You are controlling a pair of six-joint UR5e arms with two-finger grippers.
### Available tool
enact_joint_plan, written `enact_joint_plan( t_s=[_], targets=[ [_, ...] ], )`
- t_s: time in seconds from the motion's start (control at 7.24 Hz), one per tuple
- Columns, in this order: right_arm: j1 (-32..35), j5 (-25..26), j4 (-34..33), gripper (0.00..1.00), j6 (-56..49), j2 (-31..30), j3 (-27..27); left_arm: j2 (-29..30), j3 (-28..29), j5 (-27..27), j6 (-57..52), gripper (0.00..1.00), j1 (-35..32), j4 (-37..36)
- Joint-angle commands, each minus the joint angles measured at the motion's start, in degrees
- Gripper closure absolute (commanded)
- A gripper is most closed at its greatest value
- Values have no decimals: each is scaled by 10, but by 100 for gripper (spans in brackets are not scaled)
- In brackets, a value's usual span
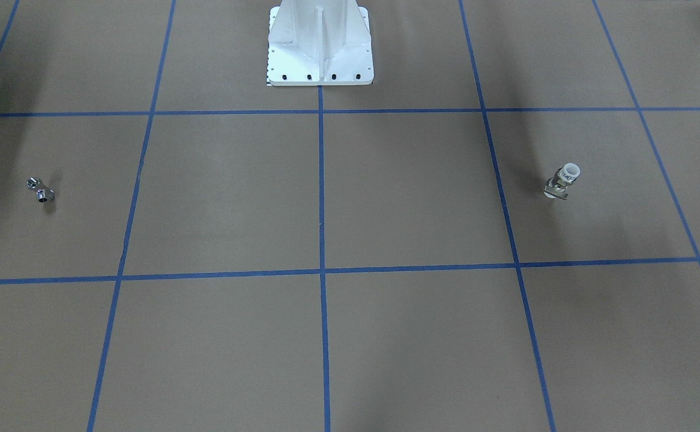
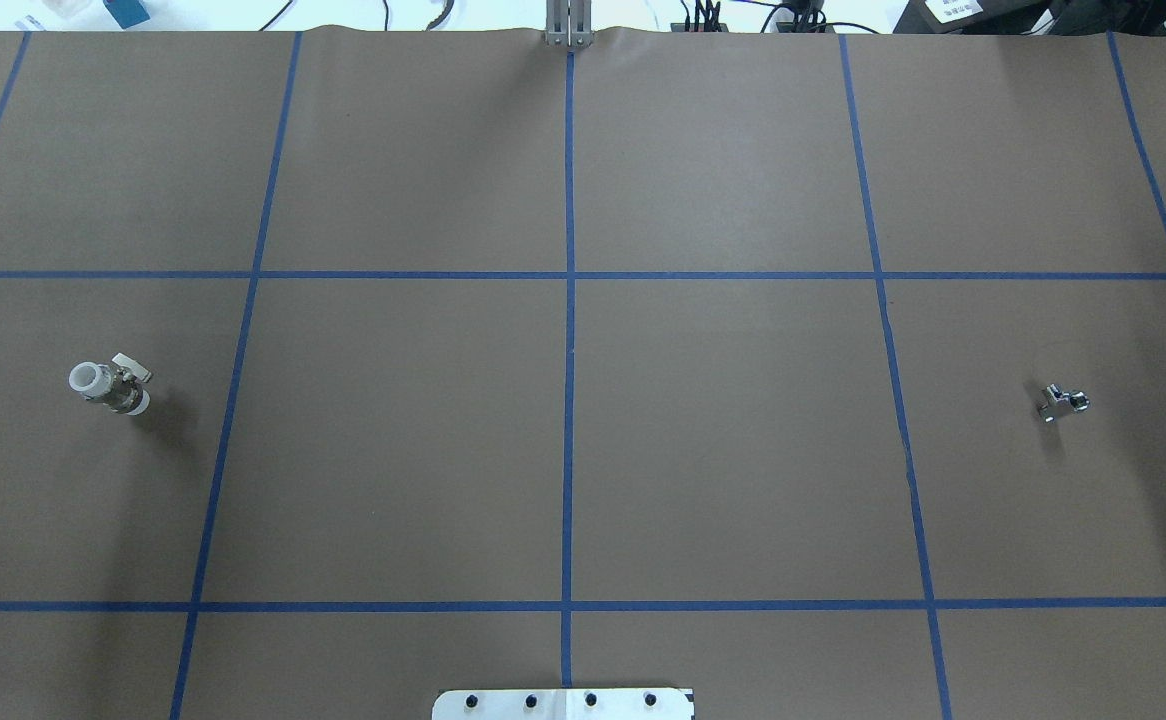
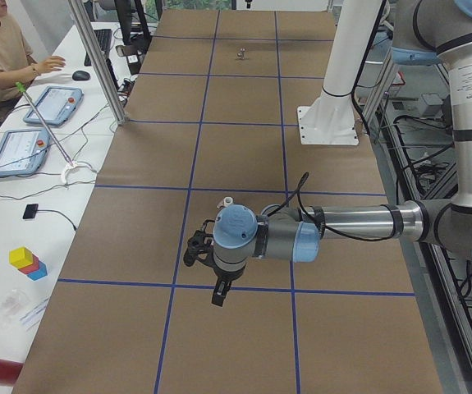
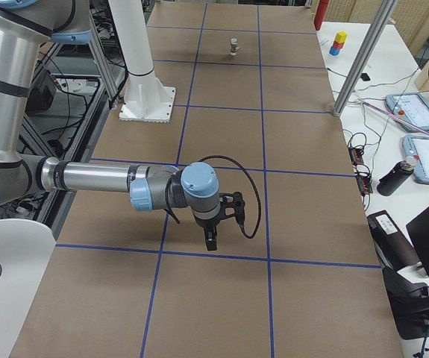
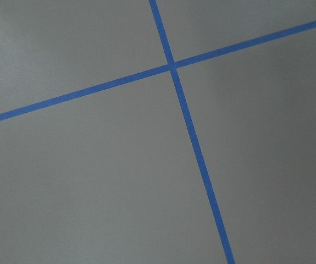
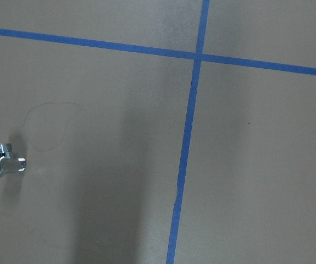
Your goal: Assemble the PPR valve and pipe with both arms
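Currently at start: PPR valve [image 2: 108,385] and pipe [image 2: 1061,402] unjoined on worktop [image 2: 723,450], clear of left tool [image 3: 209,271] and right tool [image 4: 220,222]. Tool state, apart or together: cannot tell. Remaining: grasp, mate.

Bright, even overhead light; soft shadow beside the PPR valve [image 2: 110,385]; focus sharp.

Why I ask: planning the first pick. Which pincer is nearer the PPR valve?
Left. The left pincer hangs over bare table on the PPR valve's side; the right pincer hangs at the opposite end of the table, near the pipe.
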State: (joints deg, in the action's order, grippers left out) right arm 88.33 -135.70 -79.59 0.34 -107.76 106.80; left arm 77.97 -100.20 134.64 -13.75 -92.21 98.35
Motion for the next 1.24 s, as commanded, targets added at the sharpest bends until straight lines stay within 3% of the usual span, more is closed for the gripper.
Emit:
enact_joint_plan(
  t_s=[0.0, 0.28, 0.55, 0.83, 0.97, 1.1],
  targets=[
    [0, 0, 0, 0, 1, 0, 0, 2, -4, 0, 0, 0, 2, 13],
    [0, 0, 0, 0, 2, 0, 1, 3, -4, 6, 1, 0, 6, 48],
    [0, 0, 0, 0, 2, 0, 2, 7, 5, 11, 7, 0, 10, 159],
    [0, -1, 0, 0, 3, 0, 2, 89, 22, 15, 38, 0, 59, 189],
    [0, -1, 0, 0, 3, 0, 3, 132, 15, 14, 230, 0, 113, 194],
    [0, -1, 0, 0, 4, 0, 3, 147, 15, 5, 313, 0, 167, 223]
  ],
)
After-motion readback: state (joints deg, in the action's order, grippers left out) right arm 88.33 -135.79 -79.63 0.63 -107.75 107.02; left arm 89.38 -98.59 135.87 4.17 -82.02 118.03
